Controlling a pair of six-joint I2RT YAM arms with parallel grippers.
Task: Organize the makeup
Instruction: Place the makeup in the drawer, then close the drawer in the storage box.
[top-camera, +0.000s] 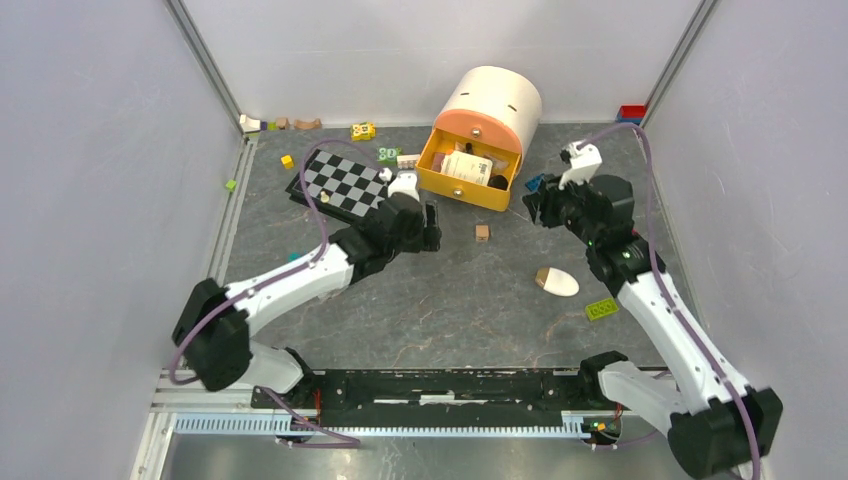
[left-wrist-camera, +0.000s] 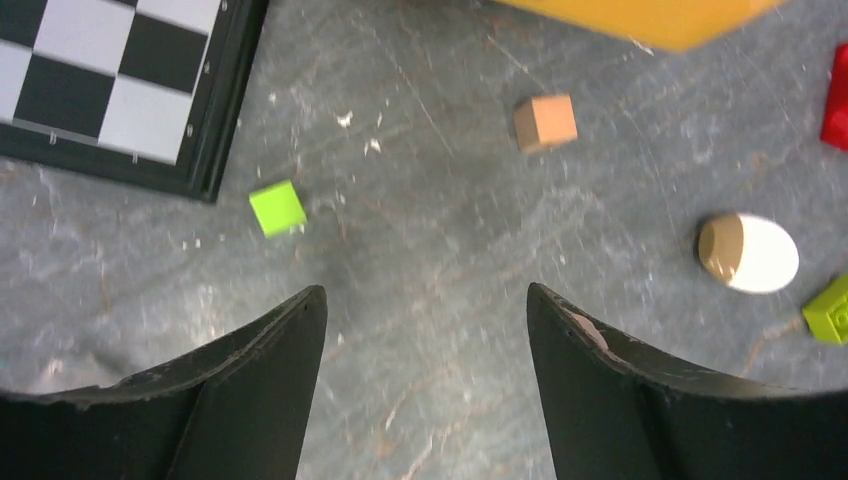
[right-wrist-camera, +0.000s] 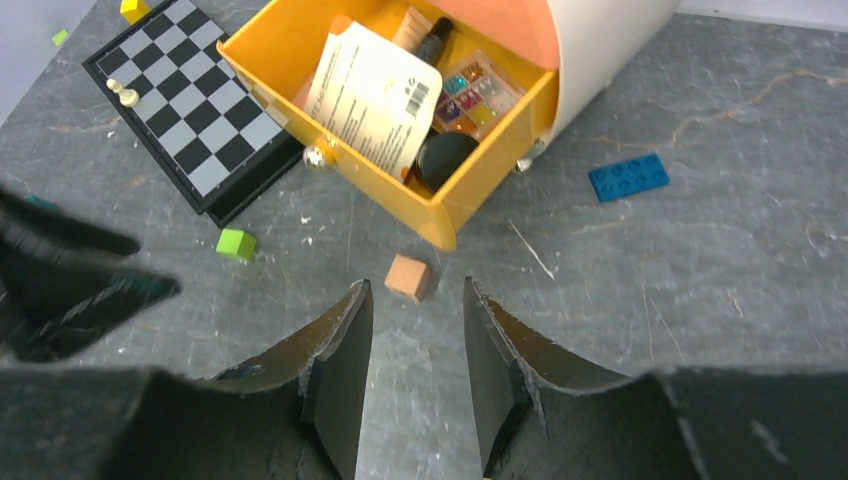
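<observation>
1. The yellow drawer (top-camera: 470, 185) stands pulled out of the round cream cabinet (top-camera: 495, 100) at 12 o'clock on the table (top-camera: 440, 310). Its mouth faces up, so makeup can be dropped in from above.
2. Inside it lie a white printed card (right-wrist-camera: 375, 95), a multicolour palette (right-wrist-camera: 470, 92), a black round pot (right-wrist-camera: 445, 160) and a beige tube (right-wrist-camera: 412, 28). Judging by this, most of the makeup is already stowed.
3. The white egg-shaped sponge (top-camera: 557, 282) lies on its side on the bare table at 5 o'clock from the drawer, well apart from it and near a green brick (top-camera: 601, 309). It looks like the one cosmetic left out.
4. The left gripper (left-wrist-camera: 427, 340) hangs over the table at 7 o'clock from the drawer, jaws spread wide with nothing between them. In its wrist view the sponge sits at 3 o'clock, off to the side and not in line with the fingers.
5. The right gripper (right-wrist-camera: 418, 340) hovers at 4 o'clock from the drawer, jaws partly apart and empty. It points toward a tan cube (right-wrist-camera: 409, 277) just beside the drawer front, which is a toy and not makeup.
6. The chessboard (top-camera: 335, 185), at 9 o'clock from the drawer, and the green cube (left-wrist-camera: 277, 208) near it are not part of the job and can stay put.
7. The right arm sits nearer the sponge, so it is probably better placed to fetch it. The rounded shape may roll, so a grip across its narrow middle seems safest.
</observation>
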